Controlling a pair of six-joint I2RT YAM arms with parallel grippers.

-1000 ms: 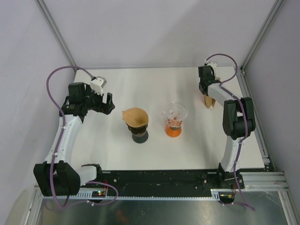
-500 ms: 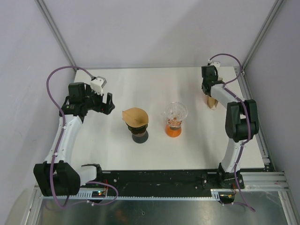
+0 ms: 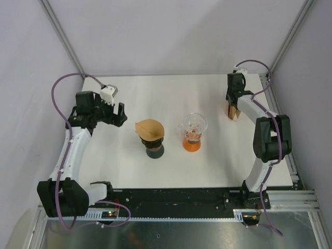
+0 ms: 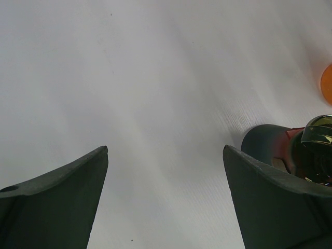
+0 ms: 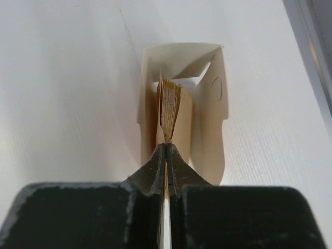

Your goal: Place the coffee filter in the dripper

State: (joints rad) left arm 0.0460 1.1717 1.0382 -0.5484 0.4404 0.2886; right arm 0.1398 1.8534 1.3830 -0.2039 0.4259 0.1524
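Right gripper is sitting at the far right edge of the table. Its fingertips are pressing together, pinching the near edge of a coffee filter standing upright in the cream paper holder; cannot tell whether one sheet or several. Left gripper is hanging over the left side, fingers spread wide, holding nothing. Glass dripper on orange base is standing mid-table, well apart from the holder. Near it, a dark dripper is carrying a brown filter
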